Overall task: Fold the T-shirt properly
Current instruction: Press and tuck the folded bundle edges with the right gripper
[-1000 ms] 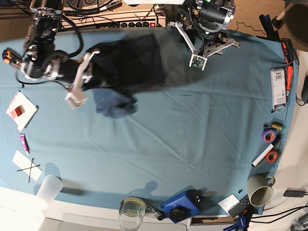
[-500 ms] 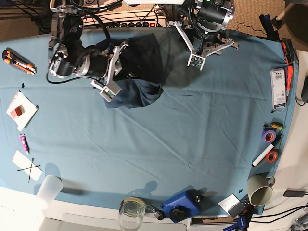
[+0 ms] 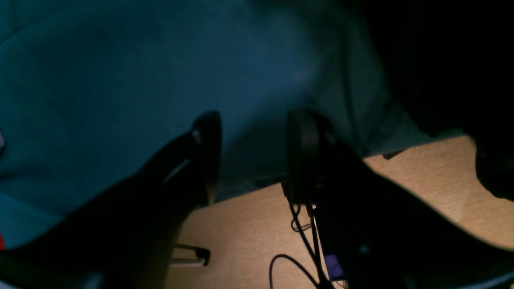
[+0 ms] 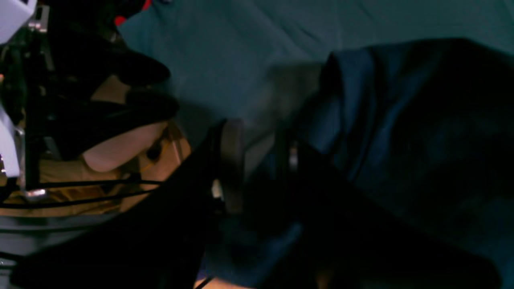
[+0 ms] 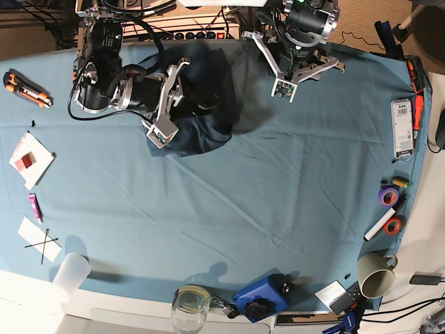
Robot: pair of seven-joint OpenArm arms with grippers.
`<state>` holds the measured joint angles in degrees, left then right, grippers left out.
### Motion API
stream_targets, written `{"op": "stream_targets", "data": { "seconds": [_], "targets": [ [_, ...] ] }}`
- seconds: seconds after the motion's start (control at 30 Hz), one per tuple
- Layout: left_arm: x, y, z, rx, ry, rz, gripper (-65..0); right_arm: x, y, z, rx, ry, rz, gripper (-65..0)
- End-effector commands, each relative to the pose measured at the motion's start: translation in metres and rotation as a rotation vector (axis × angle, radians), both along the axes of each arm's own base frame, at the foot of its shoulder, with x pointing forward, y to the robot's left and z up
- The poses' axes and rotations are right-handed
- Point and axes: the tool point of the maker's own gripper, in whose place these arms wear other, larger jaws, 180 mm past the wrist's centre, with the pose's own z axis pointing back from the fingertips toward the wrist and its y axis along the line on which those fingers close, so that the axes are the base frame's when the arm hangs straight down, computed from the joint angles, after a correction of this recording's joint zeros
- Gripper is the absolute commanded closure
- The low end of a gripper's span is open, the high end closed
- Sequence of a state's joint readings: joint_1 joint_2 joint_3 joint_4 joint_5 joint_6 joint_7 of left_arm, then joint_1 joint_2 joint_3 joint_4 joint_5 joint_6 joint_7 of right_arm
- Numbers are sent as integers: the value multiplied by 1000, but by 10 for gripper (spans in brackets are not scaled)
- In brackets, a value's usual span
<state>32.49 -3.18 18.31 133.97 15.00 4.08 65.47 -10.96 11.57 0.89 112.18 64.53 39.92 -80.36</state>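
Right pincer over the bunched T-shirt, left pincer idle at the tabletop's far edge

The T-shirt lies in a dark heap on the teal cloth, directly under and beside the right pincer. That pincer's fingers stand a little apart with shirt fabric against one side; whether they grip it I cannot tell. The left pincer hangs partly open and empty, well to the side of the shirt, above the cloth's edge.

A mug stands near tape rolls on the tablecloth.
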Motion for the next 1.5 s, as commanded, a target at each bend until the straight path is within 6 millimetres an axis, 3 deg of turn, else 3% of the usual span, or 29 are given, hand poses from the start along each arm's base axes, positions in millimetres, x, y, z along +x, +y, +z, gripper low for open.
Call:
{"op": "stream_targets", "data": {
  "seconds": [0.0, 0.2, 0.33, 0.43, 0.5, 0.6, 0.83, 1.0, 1.17, 1.27, 1.47],
  "targets": [
    [4, -2, 7, -13, -31, 3, -253, 5, 5, 16, 59, -39, 3, -142],
    [4, -2, 7, -13, -32, 3, -253, 17, -4, 33, 65, -103, -23, -142],
    [4, -2, 7, -13, -31, 3, -253, 45, -43, 42, -4, -186, -174, -124],
    [5, -3, 9, -20, -42, 2, -253, 60, -75, 47, -44, -234, -297, -14],
    [8, -7, 11, -44, -64, -3, -253, 63, -86, 47, -64, -239, -331, 0],
    [14, -13, 17, -79, -104, -11, -253, 64, -93, 30, -90, -185, -341, 0],
    [16, -15, 19, -83, -115, -27, -253, 76, -89, -28, -30, 31, -340, 0],
    [16, -15, 19, -83, -117, -27, -253, 88, -86, -53, -34, 120, -332, 0],
    [16, -15, 19, -82, -117, -30, -253, 81, -83, -64, -66, 176, -290, 0],
    [16, -15, 19, -82, -118, -30, -253, 78, -80, -53, -12, 184, -262, 0],
    [25, -14, 26, -76, -182, -30, -253, 93, -83, 7, 122, 18, -282, 0]
  ]
}}
